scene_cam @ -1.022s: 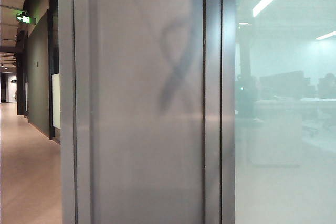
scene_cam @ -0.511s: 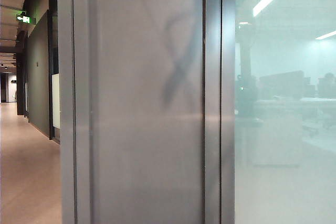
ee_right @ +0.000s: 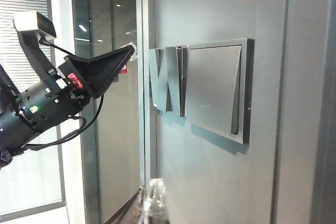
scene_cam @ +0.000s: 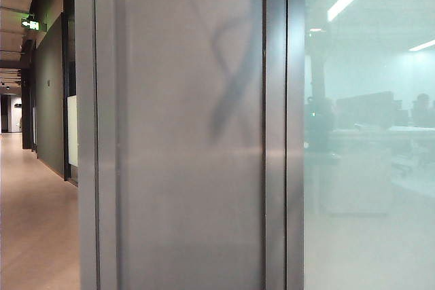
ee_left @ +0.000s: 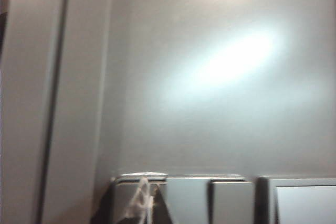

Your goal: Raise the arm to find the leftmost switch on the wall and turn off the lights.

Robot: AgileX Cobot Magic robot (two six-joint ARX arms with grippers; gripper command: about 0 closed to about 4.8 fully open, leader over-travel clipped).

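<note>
The wall [scene_cam: 183,168] is a brushed grey metal panel, and the arm shows on it only as a dark blurred shadow [scene_cam: 228,93]. A row of grey rocker switches is set in the wall [ee_right: 220,171]. The leftmost switch [ee_left: 122,195] [ee_right: 156,77] lies nearest the frame strip. My left gripper [ee_left: 145,203] [ee_right: 128,51] is a dark wedge closed to a white-taped point. It sits at that switch's upper edge, and I cannot tell whether it touches. My right gripper [ee_right: 152,203] is a blur close beside the wall, below the switches.
A larger rocker [ee_right: 210,87] fills the nearer end of the switch plate, and a second plate [ee_left: 304,203] sits beside the first. A corridor [scene_cam: 37,202] runs off to the left of the panel. Frosted glass [scene_cam: 367,168] stands to its right.
In the exterior view the arm's shadow on the wall has shifted slightly upward. Its cable outline still makes a loop against the arm, much as before.
</note>
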